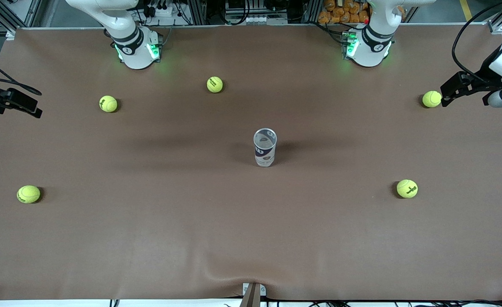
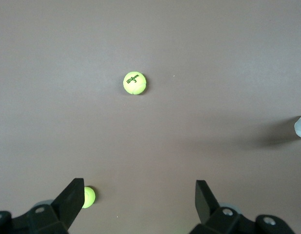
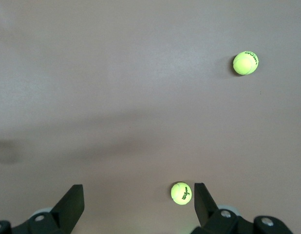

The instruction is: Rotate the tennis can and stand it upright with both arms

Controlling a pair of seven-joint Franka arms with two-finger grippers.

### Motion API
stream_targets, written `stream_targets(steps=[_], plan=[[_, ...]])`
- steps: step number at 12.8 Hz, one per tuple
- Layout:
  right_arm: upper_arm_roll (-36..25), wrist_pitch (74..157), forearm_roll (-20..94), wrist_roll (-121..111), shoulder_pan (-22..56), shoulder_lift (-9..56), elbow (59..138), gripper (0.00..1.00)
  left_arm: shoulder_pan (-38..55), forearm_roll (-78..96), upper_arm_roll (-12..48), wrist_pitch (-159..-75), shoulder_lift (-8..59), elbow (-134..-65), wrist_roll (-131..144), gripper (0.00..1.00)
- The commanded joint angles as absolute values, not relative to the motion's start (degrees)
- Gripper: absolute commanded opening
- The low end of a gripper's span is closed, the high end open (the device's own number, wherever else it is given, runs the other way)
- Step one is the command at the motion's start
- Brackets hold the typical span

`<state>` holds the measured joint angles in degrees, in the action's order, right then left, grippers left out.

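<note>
We read "Wilson 3" in dark print on the tennis ball (image 2: pixel 134 82) at upper centre of the left wrist view. "Wilson" shows on the balls (image 3: pixel 181 193) at lower centre and upper right of the right wrist view. The tennis can (image 1: pixel 265 147), mid-frame in the front view, carries a white "W" logo on its navy band. Print on the other balls is unreadable to us.

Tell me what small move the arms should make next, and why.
Probably none beyond holding off: the tennis can already stands upright mid-table, untouched. The left gripper and right gripper are both open, empty, up at the table's ends over tennis balls. Staying back avoids knocking it.
</note>
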<state>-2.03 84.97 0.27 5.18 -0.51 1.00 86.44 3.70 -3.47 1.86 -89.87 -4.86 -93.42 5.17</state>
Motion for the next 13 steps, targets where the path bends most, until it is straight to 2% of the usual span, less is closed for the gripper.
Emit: stream_targets(steps=[1,13], plan=[[-2.02,84.11,0.17,5.62,-0.62,0.88,85.52,1.00,3.16,-2.99,2.11,-88.51,-4.75,-92.64,4.65,1.00],[-1.76,82.79,0.44,5.71,-0.53,1.41,85.78,1.00,1.93,0.26,2.20,-85.43,-4.57,-92.55,5.98,1.00]])
